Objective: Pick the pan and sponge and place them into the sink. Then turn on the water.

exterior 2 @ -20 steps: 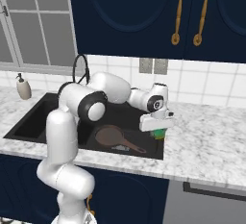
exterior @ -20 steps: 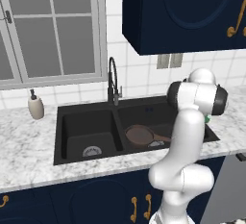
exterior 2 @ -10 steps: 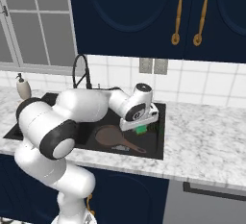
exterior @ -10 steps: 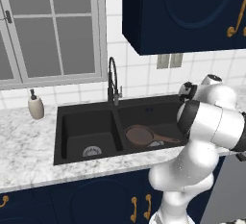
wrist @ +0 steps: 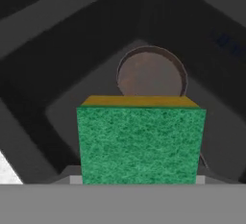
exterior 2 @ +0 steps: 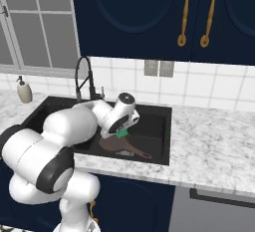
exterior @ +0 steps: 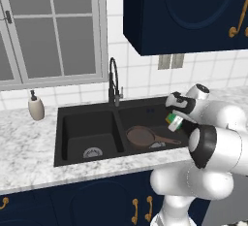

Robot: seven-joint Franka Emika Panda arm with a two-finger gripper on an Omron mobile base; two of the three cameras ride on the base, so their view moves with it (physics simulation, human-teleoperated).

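Clamped on the sponge (wrist: 140, 141) between the gripper (exterior: 175, 119) jaws, green face toward the hand camera, yellow edge on the far side. Straight beyond the jaws, inside the sink (wrist: 43, 50) basin: the pan (wrist: 151, 74), bowl dead ahead. Probably only a descent and release left for this item

No legible text, labels, brand marks, numbers or signs appear on any surface in the three views.
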